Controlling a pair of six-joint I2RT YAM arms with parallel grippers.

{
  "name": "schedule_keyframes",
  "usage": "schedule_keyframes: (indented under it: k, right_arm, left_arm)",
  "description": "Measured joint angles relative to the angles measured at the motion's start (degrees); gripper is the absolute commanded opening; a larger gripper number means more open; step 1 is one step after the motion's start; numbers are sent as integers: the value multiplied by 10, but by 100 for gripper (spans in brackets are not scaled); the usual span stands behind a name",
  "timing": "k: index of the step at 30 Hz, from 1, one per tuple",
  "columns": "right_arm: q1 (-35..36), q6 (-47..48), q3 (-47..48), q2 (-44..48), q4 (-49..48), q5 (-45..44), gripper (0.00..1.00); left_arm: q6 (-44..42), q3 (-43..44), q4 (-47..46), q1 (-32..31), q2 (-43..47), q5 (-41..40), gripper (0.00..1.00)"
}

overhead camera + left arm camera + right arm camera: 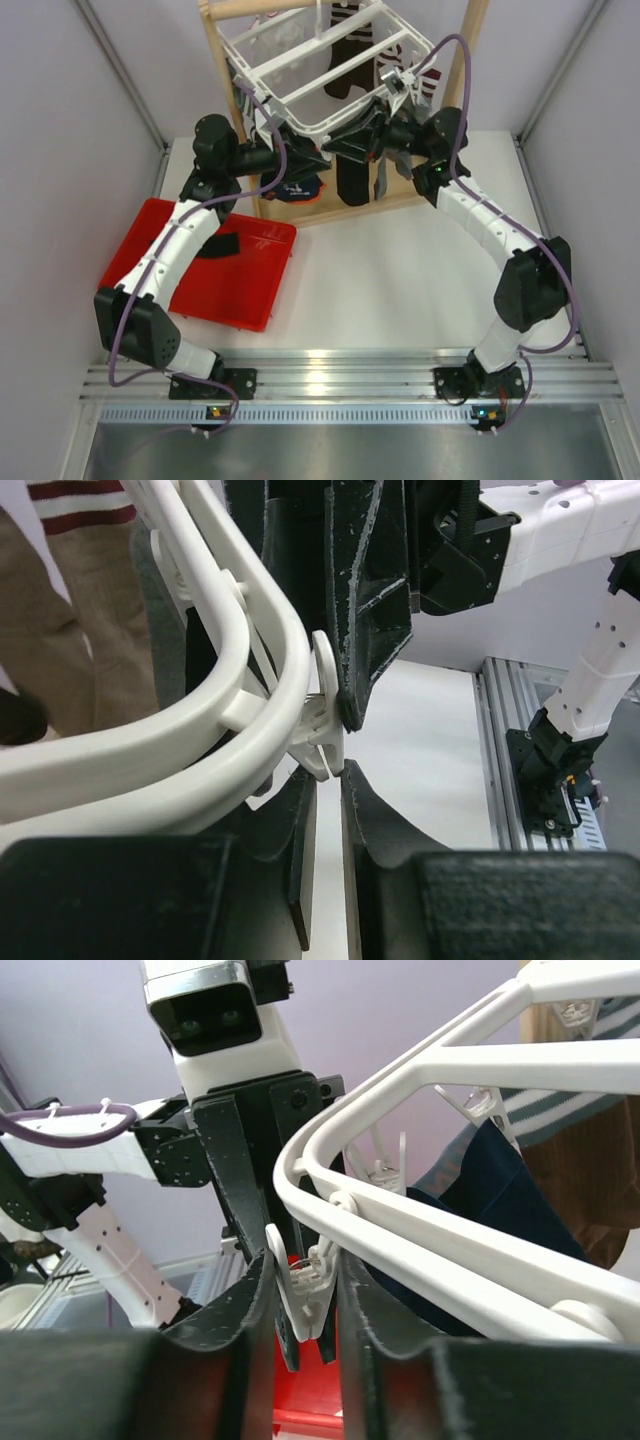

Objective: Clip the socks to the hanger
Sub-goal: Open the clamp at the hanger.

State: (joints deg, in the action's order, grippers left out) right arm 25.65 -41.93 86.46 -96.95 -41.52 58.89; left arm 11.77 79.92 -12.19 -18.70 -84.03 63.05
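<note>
Right jaws, close up in the right wrist view: clenched on 1 white clip [300,1295] at the near rim of the hanger [520,1065]. 1 pad sits on each side of the clip, both touching it.

Left jaws point in from the opposite side, tips at the lower end of that same clip. The left wrist view shows them nearly closed, with a thin slit and the table [400,280] visible through it. Can't tell whether they nip the clip's lower end or hold anything at all.

The hanger is at the far centre of the table, hung inside a light wooden frame [222,90], and it looks tilted.

Socks:
- 1 black sock [352,185] hangs below the hanger's near rim, between the 2 arms.
- 1 tray sock [222,246], black, lies in the red tray [255,290] at near left, partly under the left arm.
- 1 brown sock [590,1190] with a striped cuff hangs behind the bars, right of the clip.

Navy fabric with orange trim [303,187] hangs just left of the black sock.
</note>
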Motion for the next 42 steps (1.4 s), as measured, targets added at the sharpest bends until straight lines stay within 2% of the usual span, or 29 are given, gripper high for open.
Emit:
schedule_keyframes:
  k: [1,2,3,6,9,10,12,13,19,29,36,42]
  right_arm:
    - [1,-2,1,0,3,-4,6]
    - [1,-1,1,0,8,-10,3]
    - [1,-1,1,0,10,-15,0]
    - [2,-4,2,0,17,-31,0]
    - [9,-12,2,0,24,-52,0]
    - [10,-13,2,0,26,-58,0]
    - [13,-15,2,0,31,-75,0]
    - [15,-17,2,0,35,-83,0]
    - [29,-17,-8,6,51,-131,0]
    - [35,2,-44,39,67,-194,0]
    - [35,19,-56,55,73,-210,0]
    - [36,30,-69,64,73,-223,0]
  left_arm:
    - [-3,0,5,0,1,-4,11]
    - [-7,0,11,-1,2,-12,21]
    - [-11,0,20,-1,6,-25,25]
    - [-22,-14,30,-6,28,-73,39]
    - [-38,-59,27,-13,74,-137,44]
    - [-47,-78,27,-18,94,-164,49]
    - [-63,-104,25,-26,129,-210,50]
    - [-72,-114,25,-32,143,-230,55]
    - [-151,-142,20,-94,193,-362,59]
    - [-212,-96,45,-180,147,-560,54]
    - [-219,-64,63,-192,121,-639,53]
    - [-222,-52,72,-197,107,-657,53]
